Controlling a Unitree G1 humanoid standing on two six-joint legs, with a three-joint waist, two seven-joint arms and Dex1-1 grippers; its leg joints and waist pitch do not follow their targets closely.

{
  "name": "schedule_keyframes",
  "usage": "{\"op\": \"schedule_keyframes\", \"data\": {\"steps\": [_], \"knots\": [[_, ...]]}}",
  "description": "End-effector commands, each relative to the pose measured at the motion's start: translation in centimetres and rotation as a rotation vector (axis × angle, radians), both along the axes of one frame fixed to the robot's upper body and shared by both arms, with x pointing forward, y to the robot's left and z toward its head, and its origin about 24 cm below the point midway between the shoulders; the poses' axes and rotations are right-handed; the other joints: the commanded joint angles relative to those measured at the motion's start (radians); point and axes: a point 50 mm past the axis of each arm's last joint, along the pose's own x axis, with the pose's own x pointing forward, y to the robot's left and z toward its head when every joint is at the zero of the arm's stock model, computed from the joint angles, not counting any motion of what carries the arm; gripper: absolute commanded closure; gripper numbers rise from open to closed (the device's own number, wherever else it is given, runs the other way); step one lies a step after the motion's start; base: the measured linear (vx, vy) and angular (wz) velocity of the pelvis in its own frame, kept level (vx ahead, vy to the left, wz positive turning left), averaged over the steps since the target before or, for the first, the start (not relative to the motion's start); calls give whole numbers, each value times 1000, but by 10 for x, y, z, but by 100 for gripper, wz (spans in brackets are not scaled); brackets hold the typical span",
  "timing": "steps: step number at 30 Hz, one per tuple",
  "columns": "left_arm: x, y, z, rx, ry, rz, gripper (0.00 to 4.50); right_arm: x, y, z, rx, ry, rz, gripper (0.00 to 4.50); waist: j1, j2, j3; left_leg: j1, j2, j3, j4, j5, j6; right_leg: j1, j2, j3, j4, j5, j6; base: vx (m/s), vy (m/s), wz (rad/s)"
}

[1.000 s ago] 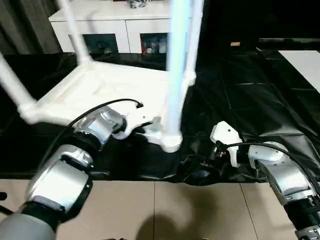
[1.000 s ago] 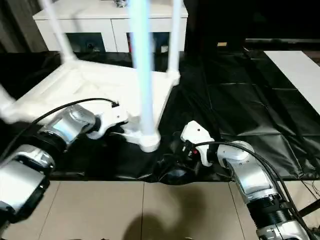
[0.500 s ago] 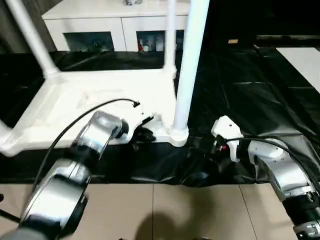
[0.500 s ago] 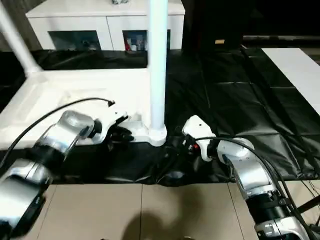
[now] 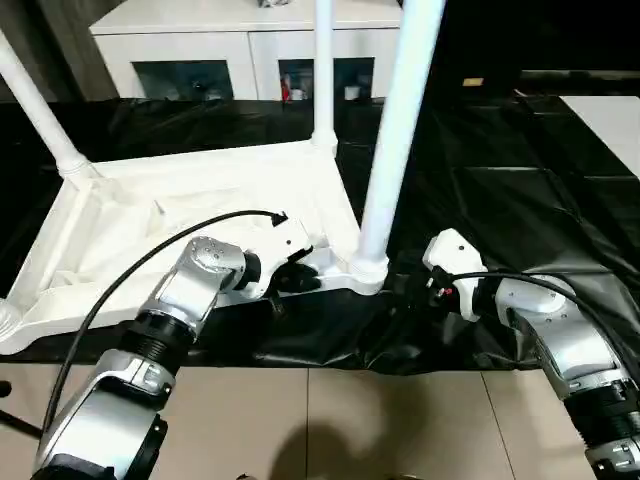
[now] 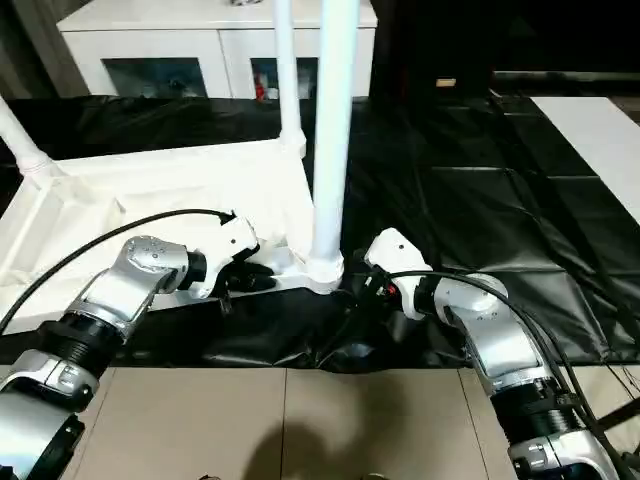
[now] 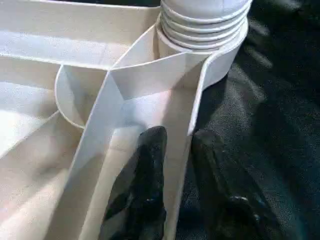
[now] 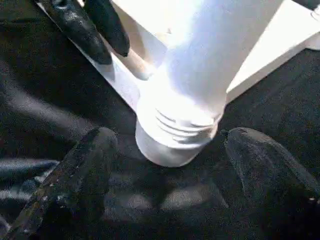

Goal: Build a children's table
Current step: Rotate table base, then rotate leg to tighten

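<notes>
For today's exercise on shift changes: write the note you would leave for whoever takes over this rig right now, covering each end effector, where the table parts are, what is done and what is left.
Left end effector: shut on the table top's edge wall, one finger on each side, beside the near corner socket.
Right end effector: open, fingers either side of the near leg's base, not touching it.
Table top lies upside down on the black-covered work table.
Done: near leg and two more stand in their sockets.
Left: the fourth corner sits at the picture's edge; check it, then turn the table upright.
</notes>
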Motion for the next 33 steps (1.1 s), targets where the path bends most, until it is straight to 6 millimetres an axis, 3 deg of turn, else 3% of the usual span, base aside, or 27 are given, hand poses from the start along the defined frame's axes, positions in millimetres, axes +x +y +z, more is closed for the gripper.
{"op": "schedule_keyframes", "data": {"steps": [1, 7, 12, 14, 16, 24, 28, 33], "knots": [[5, 4, 3, 41, -28, 9, 306, 3, -1, 5, 1, -20, -4, 65, 3, -14, -74, 10, -1, 11, -65, -204, 89, 62, -21, 16, -63, -138, -252, 0, 0, 0], [6, 4, -3, 50, 38, -38, 296, 1, -1, 5, -3, -13, 12, 65, 4, -11, -75, 11, -2, 10, -64, -201, 82, 63, -22, 16, -62, -146, -250, 0, 0, 0], [7, 2, -6, 38, 70, -51, 296, 1, -1, 5, -2, -11, 16, 65, 6, -10, -77, 10, -2, 10, -62, -185, 92, 67, -22, 15, -58, -85, -271, 0, 0, 0], [8, 1, -6, 13, 76, -48, 333, 0, -1, 5, 0, -10, 16, 65, 7, -11, -78, 10, -3, 10, -62, -183, 95, 68, -23, 15, -58, -82, -274, 0, 0, 0], [10, 1, -5, 0, 69, -39, 336, 0, 0, 5, 1, -10, 17, 65, 8, -11, -78, 11, -3, 10, -61, -187, 95, 69, -24, 15, -59, -89, -275, 0, 0, 0], [10, 2, -9, -5, 123, -71, 420, -2, -1, 5, 2, -5, 22, 65, 11, -15, -80, 10, -2, 9, -60, -166, 102, 71, -24, 15, -55, -70, -278, 0, 0, 0], [8, 4, -12, -13, 153, -77, 433, -2, 0, 5, 4, -4, 26, 65, 12, -15, -81, 9, 0, 9, -57, -139, 118, 73, -26, 15, -49, -18, -297, 0, 0, 0], [2, 8, -18, -10, 175, -89, 448, -3, 1, 6, 19, -9, 25, 65, 10, -15, -80, 9, 0, 10, -58, -156, 122, 74, -26, 15, -50, -27, -302, 0, 0, 0]]}}
